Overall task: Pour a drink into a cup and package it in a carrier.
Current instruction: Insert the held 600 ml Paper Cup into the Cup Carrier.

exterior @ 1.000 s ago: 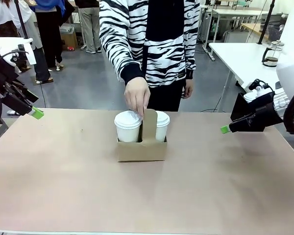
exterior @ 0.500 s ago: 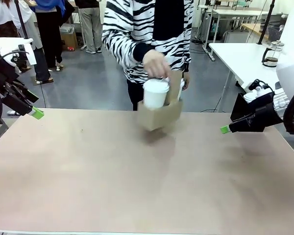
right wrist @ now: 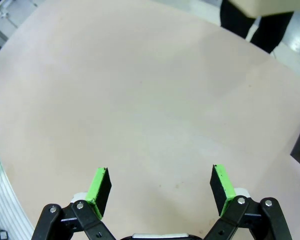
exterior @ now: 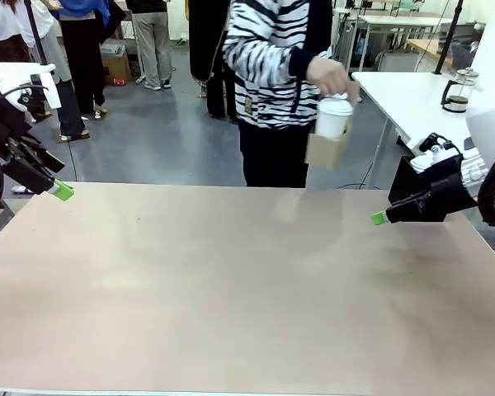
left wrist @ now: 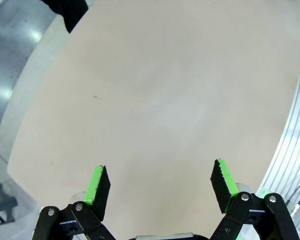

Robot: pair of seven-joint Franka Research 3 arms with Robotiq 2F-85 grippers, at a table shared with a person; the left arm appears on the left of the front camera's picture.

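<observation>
The carrier (exterior: 327, 148) hangs in the air from the person's hand (exterior: 326, 76), with a lidded cup (exterior: 333, 116) seated in it; it is beyond the table's far edge, above and to the left of the right gripper (exterior: 381, 218) and well apart from the left gripper (exterior: 62, 191); the drink itself cannot be seen through the paper cup. Both grippers stand wide open and hold nothing; in each wrist view the green pads (left wrist: 96, 181) (right wrist: 98, 184) face bare tabletop.

Risk, as a judgement: the carrier appears tilted in the hand; a cup could slide from its slot or leak at the lid if the carrier swings. Neither gripper is near enough to interfere.

The table (exterior: 231, 280) is a plain tan surface; beyond it lie a grey floor, white tables to the right, one bearing a glass pitcher (exterior: 457, 91), and people standing farther off.
</observation>
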